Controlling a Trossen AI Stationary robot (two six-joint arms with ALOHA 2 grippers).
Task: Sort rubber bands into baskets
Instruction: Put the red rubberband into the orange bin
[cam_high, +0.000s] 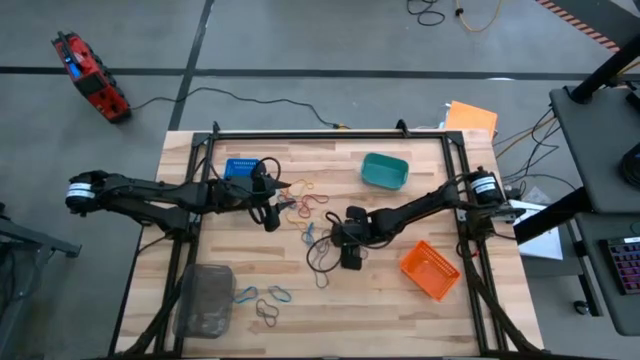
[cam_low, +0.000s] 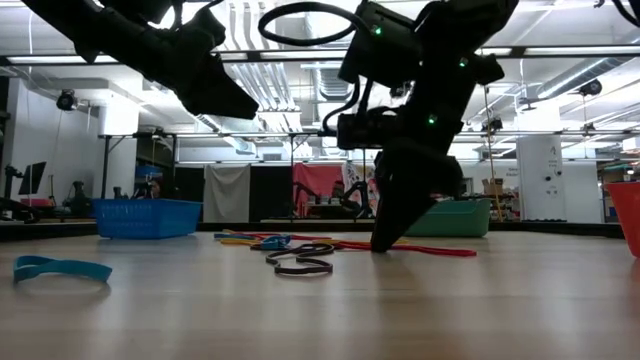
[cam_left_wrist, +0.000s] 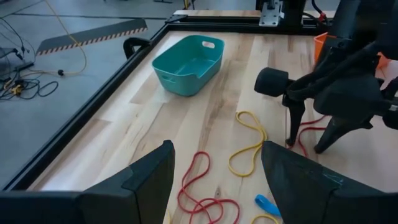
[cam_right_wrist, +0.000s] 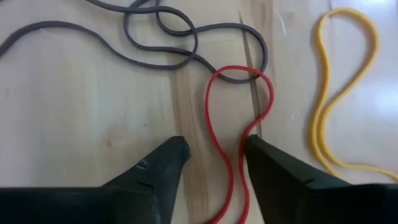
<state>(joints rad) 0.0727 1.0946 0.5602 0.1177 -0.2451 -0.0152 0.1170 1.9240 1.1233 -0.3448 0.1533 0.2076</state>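
Overhead view down on the whole table (cam_high: 300, 300), level table-height view across it, two close wrist views.

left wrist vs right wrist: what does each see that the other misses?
Left wrist only: the teal rounded plastic basket, empty, near the table's black frame edge, a corner of the orange mesh basket, the open left gripper, and part of the right gripper from outside, tips down at the wood.

Right wrist only: the dark grey rubber band looping on the wood, crossing the red loop's top, and a close look between the open right gripper fingers.

Both: the thin red rubber band lying between the right gripper's tips, the yellow rubber band beside it, and the wooden tabletop.
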